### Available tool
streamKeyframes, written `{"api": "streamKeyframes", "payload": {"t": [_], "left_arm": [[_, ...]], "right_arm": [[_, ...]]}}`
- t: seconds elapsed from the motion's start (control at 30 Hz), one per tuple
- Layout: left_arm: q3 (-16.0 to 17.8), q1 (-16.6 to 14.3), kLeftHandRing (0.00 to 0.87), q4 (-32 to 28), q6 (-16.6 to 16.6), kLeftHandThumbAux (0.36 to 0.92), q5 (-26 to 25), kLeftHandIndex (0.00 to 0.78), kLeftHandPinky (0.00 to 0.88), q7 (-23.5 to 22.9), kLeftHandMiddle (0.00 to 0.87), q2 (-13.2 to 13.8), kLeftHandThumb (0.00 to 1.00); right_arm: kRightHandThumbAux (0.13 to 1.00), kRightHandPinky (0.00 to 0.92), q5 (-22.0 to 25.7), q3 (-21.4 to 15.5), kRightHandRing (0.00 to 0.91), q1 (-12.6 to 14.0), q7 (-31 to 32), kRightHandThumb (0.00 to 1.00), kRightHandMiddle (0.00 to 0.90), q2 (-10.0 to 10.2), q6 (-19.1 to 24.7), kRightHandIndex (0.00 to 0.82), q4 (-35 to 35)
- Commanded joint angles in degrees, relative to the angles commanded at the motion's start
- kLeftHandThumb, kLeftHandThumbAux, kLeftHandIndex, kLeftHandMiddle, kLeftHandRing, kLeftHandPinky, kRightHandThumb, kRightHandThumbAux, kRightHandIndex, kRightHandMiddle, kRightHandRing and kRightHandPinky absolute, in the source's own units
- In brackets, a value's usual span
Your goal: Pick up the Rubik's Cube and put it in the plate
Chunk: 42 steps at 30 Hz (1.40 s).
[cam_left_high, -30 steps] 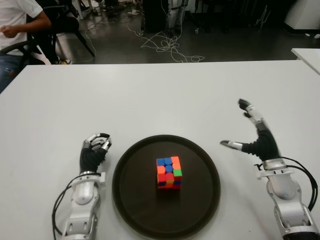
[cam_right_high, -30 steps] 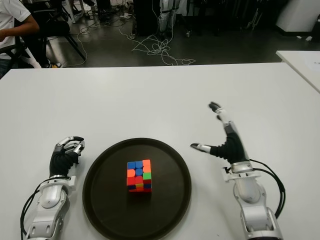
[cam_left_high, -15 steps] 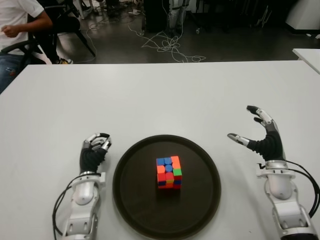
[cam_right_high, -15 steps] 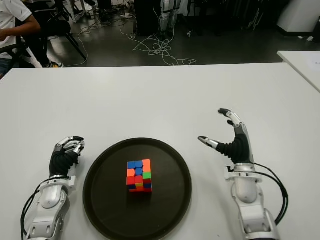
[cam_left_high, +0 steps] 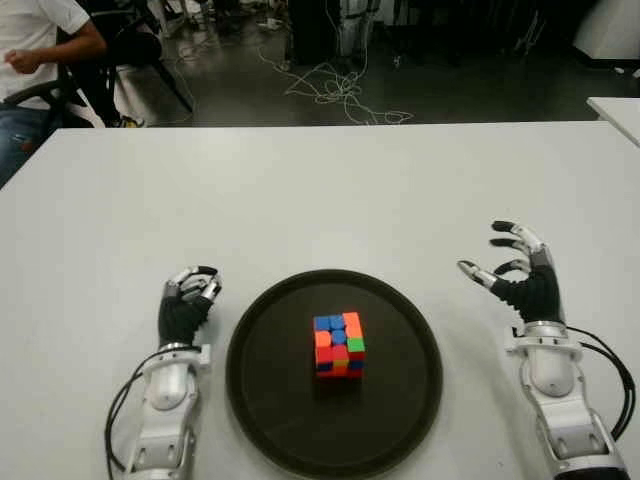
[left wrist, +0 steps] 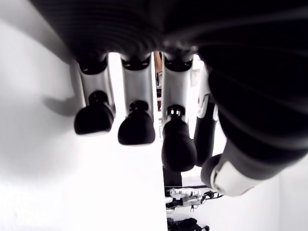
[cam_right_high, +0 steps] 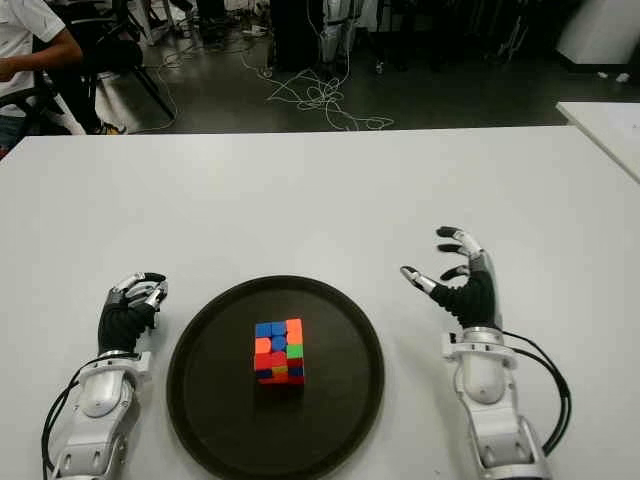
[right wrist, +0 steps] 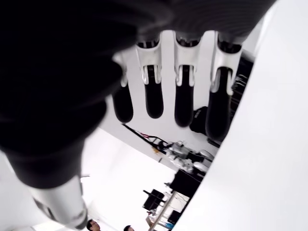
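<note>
The right hand shows to the right of the black round plate, clear of its rim, fingers loosely curled and apart, holding nothing. The left hand shows just left of the plate, fingers curled in on an empty palm. The Rubik's Cube sits near the middle of the plate, touched by neither hand. Judged from this, the placing step looks done; what remains is only to keep both hands away from the plate.
</note>
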Motion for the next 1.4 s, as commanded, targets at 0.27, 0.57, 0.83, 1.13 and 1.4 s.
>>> {"api": "streamKeyframes", "payload": {"t": [0.27, 0.57, 0.83, 1.13, 1.4], "left_arm": [[-0.1, 0.5, 0.818, -1.2, 1.0, 0.704, 0.5, 0.443, 0.808, 0.9, 0.794, -0.3, 0.707], [-0.1, 1.6, 0.814, -3.9, 2.3, 0.702, 0.8, 0.443, 0.818, 3.4, 0.786, -1.9, 0.709], [0.0, 2.5, 0.811, -5.2, 2.6, 0.703, 0.0, 0.444, 0.819, 2.9, 0.786, -2.6, 0.709], [-0.1, 3.3, 0.811, -6.4, 3.3, 0.705, -1.2, 0.443, 0.818, 2.0, 0.787, -2.7, 0.707], [0.8, 3.6, 0.817, -7.5, 5.2, 0.705, -2.8, 0.443, 0.823, 2.8, 0.793, -3.6, 0.709]], "right_arm": [[0.797, 0.804, 1.4, 0.8, 0.796, 1.8, -0.7, 0.168, 0.787, 1.4, 1.8, 0.655, -0.8], [0.813, 0.851, 5.8, 2.9, 0.847, 4.3, -1.3, 0.191, 0.825, 3.8, 8.2, 0.715, -5.5], [0.835, 0.836, 12.1, 2.6, 0.834, 5.9, -0.4, 0.206, 0.810, 4.3, 12.2, 0.699, -7.1], [0.843, 0.825, 16.0, 2.6, 0.828, 6.6, -1.0, 0.207, 0.804, 4.0, 15.4, 0.688, -9.2], [0.841, 0.819, 17.4, 2.8, 0.824, 8.0, -1.9, 0.274, 0.804, 4.2, 14.9, 0.677, -10.1]]}}
